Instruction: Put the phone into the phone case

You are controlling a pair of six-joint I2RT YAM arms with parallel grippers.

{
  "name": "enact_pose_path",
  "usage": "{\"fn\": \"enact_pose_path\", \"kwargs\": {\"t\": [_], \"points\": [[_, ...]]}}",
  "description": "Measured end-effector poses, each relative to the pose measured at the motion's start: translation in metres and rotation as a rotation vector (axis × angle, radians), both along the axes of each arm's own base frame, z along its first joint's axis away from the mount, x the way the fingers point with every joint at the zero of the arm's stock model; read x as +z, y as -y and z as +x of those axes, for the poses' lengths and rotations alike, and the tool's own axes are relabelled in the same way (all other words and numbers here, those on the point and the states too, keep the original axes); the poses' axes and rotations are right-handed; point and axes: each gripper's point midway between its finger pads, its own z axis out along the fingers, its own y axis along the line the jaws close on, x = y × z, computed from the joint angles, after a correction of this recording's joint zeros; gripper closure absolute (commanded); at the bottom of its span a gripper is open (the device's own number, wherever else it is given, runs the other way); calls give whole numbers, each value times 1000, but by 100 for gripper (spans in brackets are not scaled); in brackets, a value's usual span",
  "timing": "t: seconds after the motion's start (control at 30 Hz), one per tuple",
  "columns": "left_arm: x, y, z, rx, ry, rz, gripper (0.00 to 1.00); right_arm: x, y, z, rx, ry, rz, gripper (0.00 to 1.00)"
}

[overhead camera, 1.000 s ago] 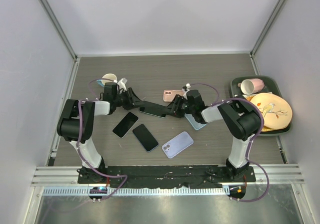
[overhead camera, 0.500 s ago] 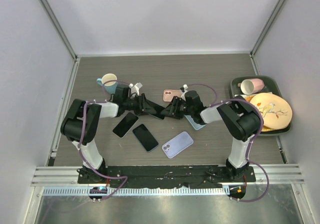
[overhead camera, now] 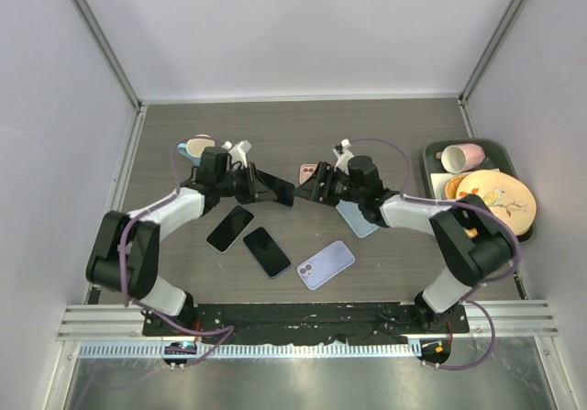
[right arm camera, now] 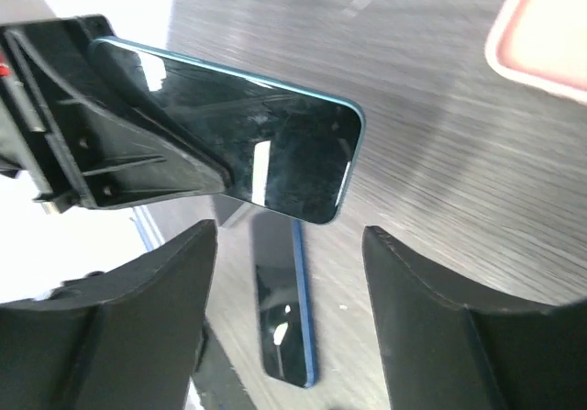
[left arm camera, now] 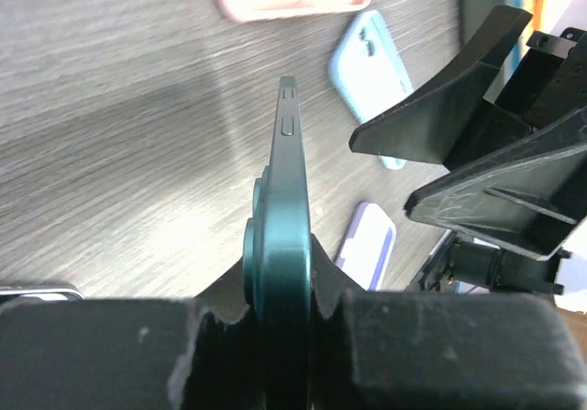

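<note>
Phone (left arm camera: 286,199) pinched edge-on in left gripper (left arm camera: 280,314); right gripper (right arm camera: 289,236) spread, its view showing screen (right arm camera: 284,167)

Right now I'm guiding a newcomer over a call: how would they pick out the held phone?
Find the middle of the table. There the left hand clamps the teal phone by one end, off the surface. The lilac phone and a black phone nearby lie flat; only this one is in the air.

The top view looks down from above and behind the arms (overhead camera: 172,210) on the whole table (overhead camera: 385,126). Both wrist views sit close, facing each other, and share the phone (left arm camera: 284,227) between them.
</note>
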Motion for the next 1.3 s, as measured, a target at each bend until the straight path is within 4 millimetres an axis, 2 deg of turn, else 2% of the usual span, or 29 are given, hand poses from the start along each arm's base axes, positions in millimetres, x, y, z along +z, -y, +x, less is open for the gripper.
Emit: {"fn": "enact_pose_path", "kwargs": {"t": [0.1,0.23,0.4,0.47,0.57,0.67,0.8,0.87,0.93,1.03,1.13,1.17,1.2,1.23,1.3], "points": [[40,-1,-3,2,111,-43,100,49,3,1,-3,111,62,11],[87,4,-20,-26,228,-161,100,94,13,-10,1,220,139,11],[132,9,-49,-90,306,-309,100,115,11,-20,48,244,196,22],[148,11,-57,-117,336,-355,100,120,8,-25,76,239,226,26],[168,11,-65,-136,379,-402,100,140,1,-32,126,263,318,32],[178,11,-70,-154,401,-424,100,155,-2,-39,167,279,392,35],[180,13,-76,-178,388,-441,100,165,-5,-47,205,278,442,39],[181,13,-77,-183,387,-446,100,169,-7,-51,224,279,459,46],[183,13,-77,-183,382,-452,100,174,-9,-56,246,284,476,50],[183,13,-77,-182,379,-455,100,179,-14,-66,298,286,501,66],[183,14,-79,-191,375,-458,100,179,-21,-71,350,272,500,88],[184,14,-80,-197,375,-461,99,178,-21,-71,356,266,497,99],[183,14,-81,-202,359,-467,98,179,-21,-73,368,270,496,99],[183,14,-81,-202,354,-470,97,181,-21,-74,380,280,497,99],[186,14,-81,-205,349,-480,79,184,-21,-75,392,294,498,99]]}}
